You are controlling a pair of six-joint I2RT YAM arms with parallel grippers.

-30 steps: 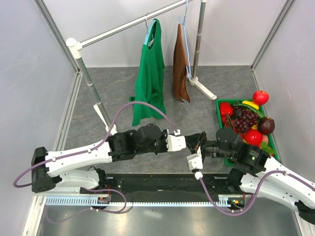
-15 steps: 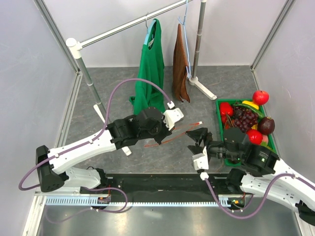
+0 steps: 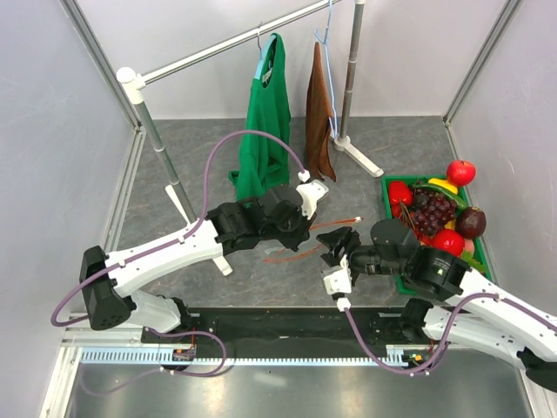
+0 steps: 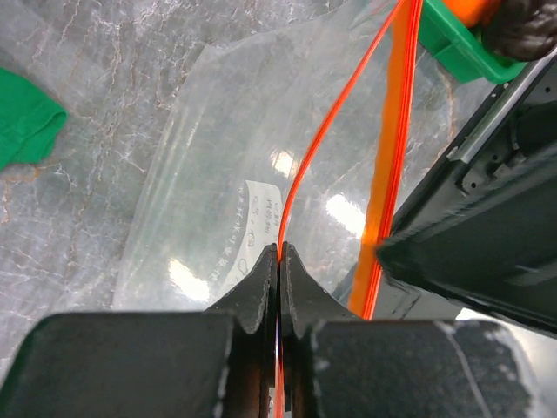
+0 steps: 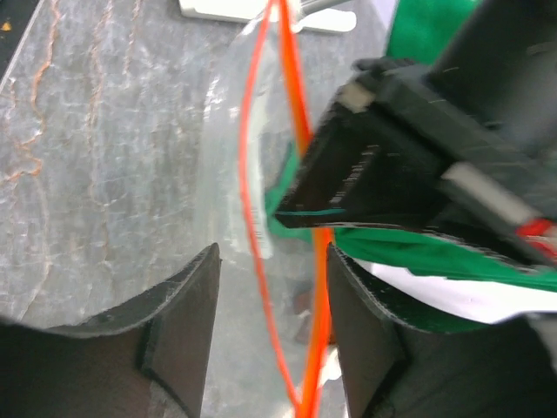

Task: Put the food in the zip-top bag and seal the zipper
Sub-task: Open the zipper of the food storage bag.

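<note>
Holding, left gripper (image 4: 278, 261): fingers clenched on one thin lip of the zipper (image 4: 324, 144). I have the bag (image 4: 218, 148) by that lip alone.
Fingers, right gripper (image 5: 271, 261): spread and grasping nothing. The other lip runs through the gap, close to one finger; I cannot tell whether they touch.
Bag position: mid-table (image 3: 174, 174) in the top view, strung between the two grippers with its mouth parted. The clear body sags toward the surface below my left fingers.
Food position: piled in the green tray (image 3: 388, 187) at 3 o'clock from the bag, well apart from it. I see none inside the bag.
Handling, bag (my judgement): very light, limp, crinkly film, probably slick. Only the zipper strips have any stiffness, so it should fold and swing with each move.
Where to hold: on the strips, one lip per gripper on opposite sides, so the mouth stays open. A pinch on bare film would likely slip or crease it shut.
Handling, food (my judgement): hard, glossy and round, so apt to roll or squirt from the pads. The grapes (image 3: 432, 209) look bumpy and easier to hold. The apple (image 3: 460, 171), at 1 o'clock on the tray, needs a grip across its widest part.
Risk: a one-lip hold may let the mouth collapse.
</note>
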